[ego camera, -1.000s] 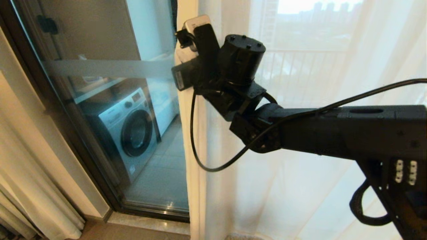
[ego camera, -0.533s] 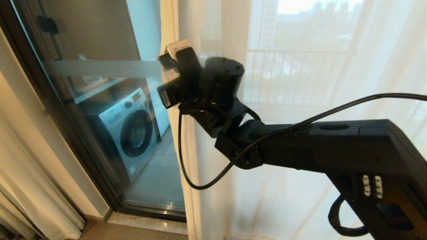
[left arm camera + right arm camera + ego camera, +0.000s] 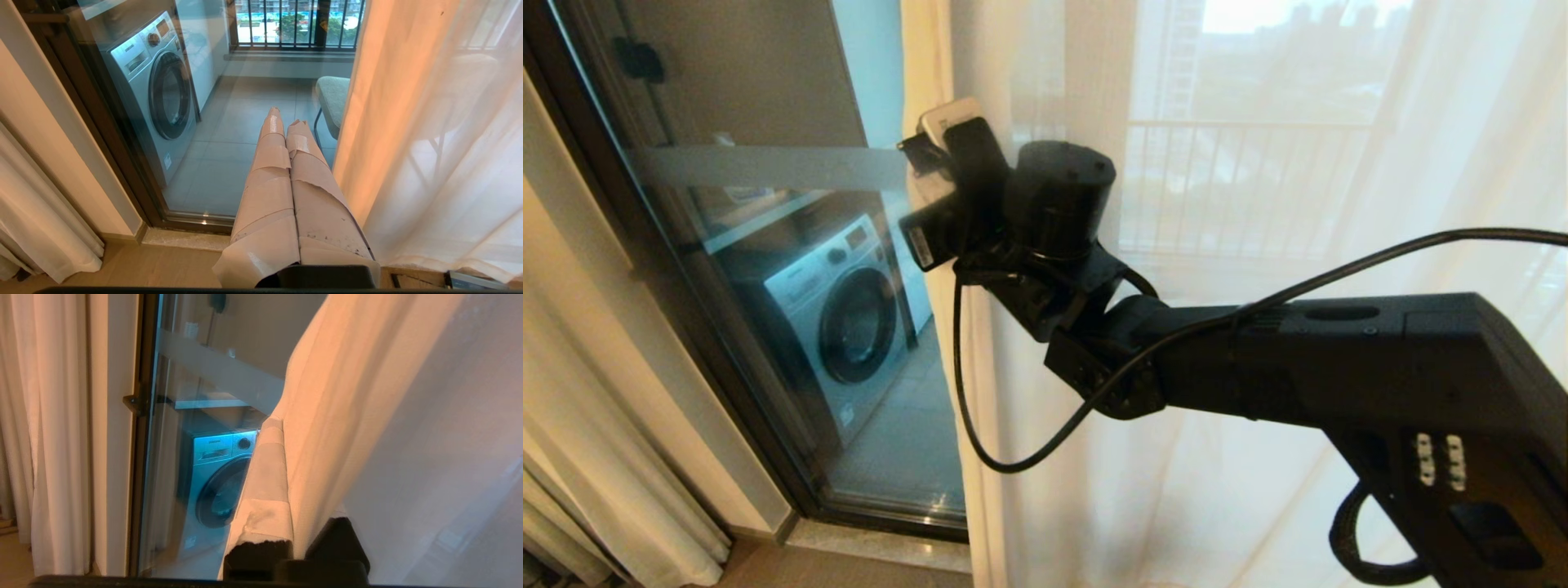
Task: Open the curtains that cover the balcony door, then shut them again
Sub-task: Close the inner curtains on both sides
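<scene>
The curtains (image 3: 1258, 245) hang as a thin white sheer over the right half of the balcony door (image 3: 768, 98), whose dark frame (image 3: 686, 269) and frosted band (image 3: 768, 167) show on the left. My right arm (image 3: 1258, 359) reaches up from the lower right to the sheer's leading edge (image 3: 923, 65). In the right wrist view the right gripper (image 3: 286, 433) is shut on that edge: the fabric (image 3: 327, 396) runs between the taped finger (image 3: 261, 477) and the other finger, which it hides. The left gripper (image 3: 284, 118) is parked low, shut and holding nothing.
Behind the glass stand a silver washing machine (image 3: 837, 314) and a green-seated chair (image 3: 333, 98), with a barred outer window (image 3: 294, 20) beyond. A second cream curtain (image 3: 572, 457) hangs bunched at the far left, beside a beige wall strip (image 3: 645, 367). A stone sill (image 3: 184, 239) runs along the door's foot.
My right gripper has moved left and a little lower with the curtain edge in it. The sheer now covers more of the glass. The washing machine and door frame have stayed put.
</scene>
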Controlling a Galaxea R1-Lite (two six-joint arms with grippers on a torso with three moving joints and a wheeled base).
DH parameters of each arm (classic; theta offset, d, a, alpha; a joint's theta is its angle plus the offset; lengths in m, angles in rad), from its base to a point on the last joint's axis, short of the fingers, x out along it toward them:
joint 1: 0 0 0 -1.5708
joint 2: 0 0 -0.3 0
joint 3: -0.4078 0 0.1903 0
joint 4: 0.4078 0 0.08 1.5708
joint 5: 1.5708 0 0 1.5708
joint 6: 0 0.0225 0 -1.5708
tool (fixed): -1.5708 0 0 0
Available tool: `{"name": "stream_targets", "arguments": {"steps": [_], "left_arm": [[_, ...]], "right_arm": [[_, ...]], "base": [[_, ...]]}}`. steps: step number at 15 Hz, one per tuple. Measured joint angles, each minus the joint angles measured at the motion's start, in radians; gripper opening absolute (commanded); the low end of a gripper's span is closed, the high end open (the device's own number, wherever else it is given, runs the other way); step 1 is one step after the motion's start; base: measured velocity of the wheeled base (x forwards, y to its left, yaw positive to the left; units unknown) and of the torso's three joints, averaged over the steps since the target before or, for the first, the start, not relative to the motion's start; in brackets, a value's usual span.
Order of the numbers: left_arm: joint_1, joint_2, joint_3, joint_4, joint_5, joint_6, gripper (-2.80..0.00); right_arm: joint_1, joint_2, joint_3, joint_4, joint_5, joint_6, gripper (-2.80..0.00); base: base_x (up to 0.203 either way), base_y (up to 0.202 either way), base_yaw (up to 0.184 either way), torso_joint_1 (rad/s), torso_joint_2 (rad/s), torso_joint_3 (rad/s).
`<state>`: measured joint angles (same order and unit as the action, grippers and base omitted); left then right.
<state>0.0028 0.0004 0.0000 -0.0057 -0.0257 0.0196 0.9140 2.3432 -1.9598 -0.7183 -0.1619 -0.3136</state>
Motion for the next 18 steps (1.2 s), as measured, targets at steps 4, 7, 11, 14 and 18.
{"name": "stream_targets", "arguments": {"steps": [4,7,11,14,18], "left_arm": [[0.001,0.000,0.000,0.000,0.000,0.000,-2.80],[0.000,0.000,0.000,0.000,0.000,0.000,-2.80],[0.000,0.000,0.000,0.000,0.000,0.000,-2.80],[0.000,0.000,0.000,0.000,0.000,0.000,-2.80],[0.000,0.000,0.000,0.000,0.000,0.000,-2.80]], "right_arm": [[0.000,-0.030,-0.002,-0.003,0.000,-0.002,0.00],[0.000,-0.065,0.003,0.011,-0.002,-0.005,0.00],[0.000,-0.139,0.018,0.056,-0.007,-0.010,0.00],[0.001,-0.228,0.099,0.065,-0.010,-0.028,0.00],[-0.004,-0.377,0.281,0.061,-0.014,-0.037,0.00]], "base": [[0.000,0.000,0.000,0.000,0.00,0.000],[0.000,0.000,0.000,0.000,0.00,0.000],[0.000,0.000,0.000,0.000,0.00,0.000],[0.000,0.000,0.000,0.000,0.00,0.000],[0.000,0.000,0.000,0.000,0.00,0.000]]}}
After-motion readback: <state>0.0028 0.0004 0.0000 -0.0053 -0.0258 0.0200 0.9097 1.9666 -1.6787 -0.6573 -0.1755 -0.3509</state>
